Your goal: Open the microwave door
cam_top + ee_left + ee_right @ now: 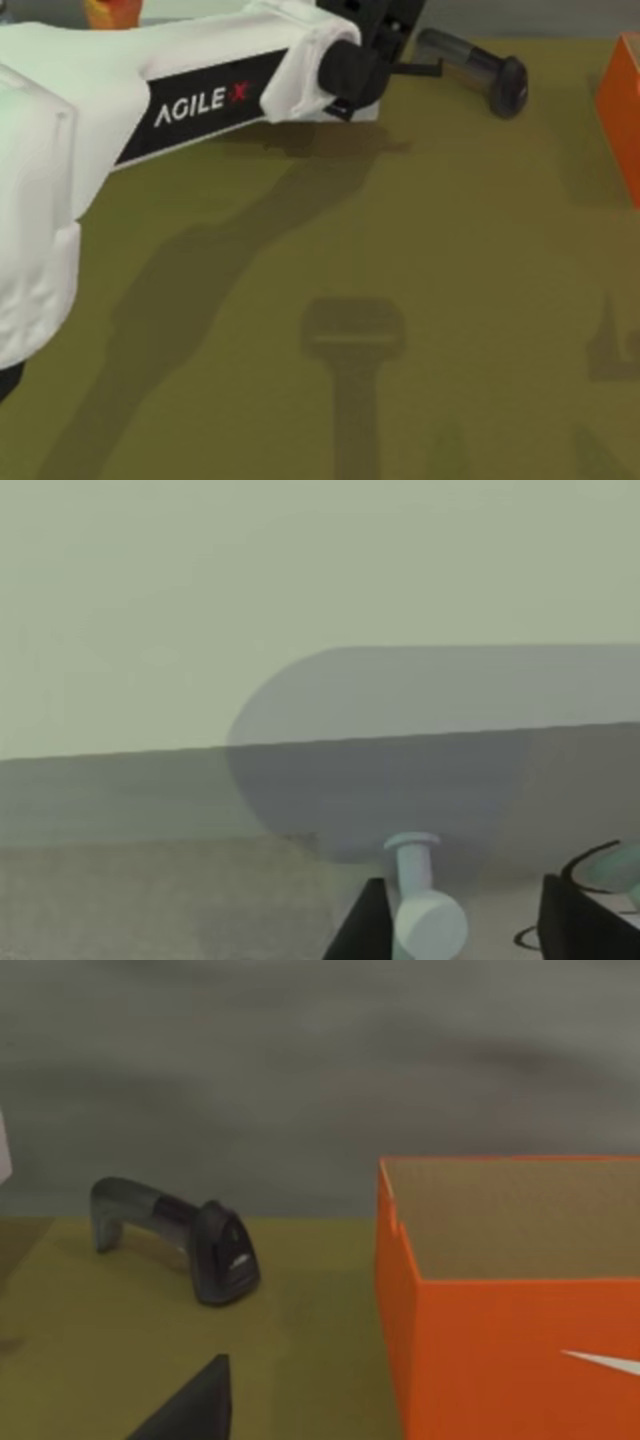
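Top view: left arm (200, 100) stretches to the microwave (360, 108), fingers' state unclear.

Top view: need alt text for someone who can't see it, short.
The left arm, white with an AgileX label, stretches from the left edge toward the far side of an olive table, its black pincer at the top edge beside a white object. A dark handheld scanner lies just right of it, and an orange box sits at the right edge.

White left arm (120, 130) — black panel lettered AGILE X — black gripper (385, 45)
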Available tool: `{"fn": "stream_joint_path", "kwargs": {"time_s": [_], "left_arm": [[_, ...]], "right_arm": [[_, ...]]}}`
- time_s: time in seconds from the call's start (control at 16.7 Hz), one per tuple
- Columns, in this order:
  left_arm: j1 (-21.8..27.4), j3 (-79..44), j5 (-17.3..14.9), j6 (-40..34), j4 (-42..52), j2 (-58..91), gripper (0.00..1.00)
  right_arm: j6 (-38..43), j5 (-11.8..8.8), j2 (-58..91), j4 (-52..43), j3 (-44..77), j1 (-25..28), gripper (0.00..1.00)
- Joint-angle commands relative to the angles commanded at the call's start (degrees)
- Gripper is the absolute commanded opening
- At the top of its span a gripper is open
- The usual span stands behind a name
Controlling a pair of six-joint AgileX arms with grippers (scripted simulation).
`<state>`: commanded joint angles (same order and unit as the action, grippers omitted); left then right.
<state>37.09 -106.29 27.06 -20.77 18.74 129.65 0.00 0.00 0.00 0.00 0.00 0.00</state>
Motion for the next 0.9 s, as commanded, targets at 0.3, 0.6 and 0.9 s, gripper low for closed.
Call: {"fn": "stream_joint_path", "kwargs": {"time_s": [0.3,0.6,0.9], "left_arm": [[-1.8,-16.3,-5.5,-4.8,24.1,4.9,0.00],[-3.5,-28.0,-10.1,-8.3,40.8,7.9,0.00],[-3.9,-30.2,-11.0,-9.0,43.6,8.4,0.00]], "right_arm": [[0.0,0.0,0.0,0.0,0.0,0.0,1.00],[0.0,0.0,0.0,0.0,0.0,0.0,1.00],[0.0,0.0,0.0,0.0,0.0,0.0,1.00]]}}
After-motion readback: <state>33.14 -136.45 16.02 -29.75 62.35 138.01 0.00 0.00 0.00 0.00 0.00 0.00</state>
